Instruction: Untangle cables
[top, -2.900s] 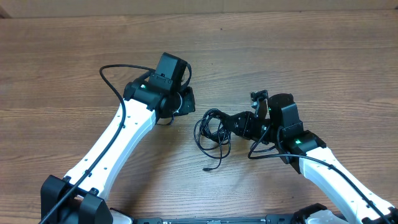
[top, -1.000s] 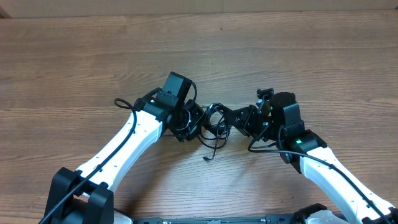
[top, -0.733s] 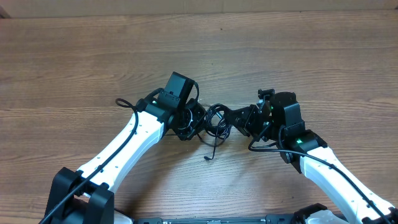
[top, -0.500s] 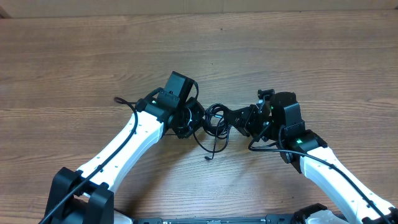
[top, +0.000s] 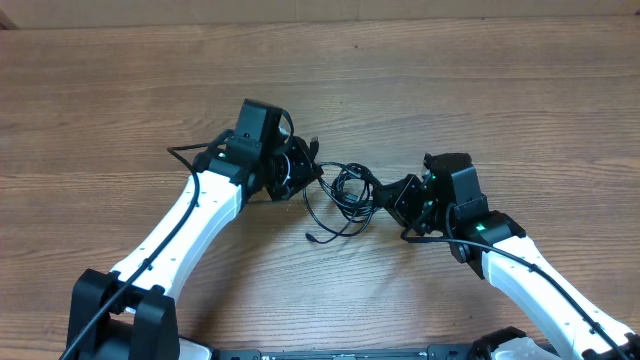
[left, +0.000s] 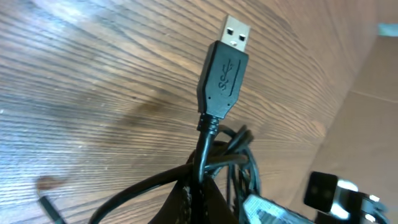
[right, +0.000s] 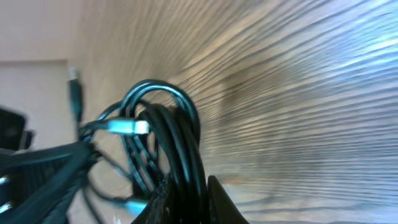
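Looking down at a brown wood-grain table (top: 500, 90) with a small tangle of thin black cables (top: 348, 190) hanging about dead centre of the overhead frame, right between the two white arms. Left gripper (top: 303, 172) parked at the left edge of the tangle, jaws squeezed together on one strand of it, just below a black USB-A plug with a silver tip (left: 225, 65). In the left wrist view, plug poking up toward the top of the frame, cord dropping straight down from it into the dark fingers at the bottom edge, a few more strands bunched just beside it. Right gripper (top: 385, 195) touching the right side of the tangle in the overhead view. Right wrist camera pretty blurry, but several loops visible arching up in the left-centre of the frame and running down between the two black fingertips (right: 219, 199) at the bottom, so pinched on that clump of loops as far as visible. One loose strand trailing out of the tangle toward the lower left in the overhead, ending in a small plug (top: 311, 237) hanging above the wood, apart from both grippers. Middle of the tangle strung between the two grippers, loops bunched closer to the right one.
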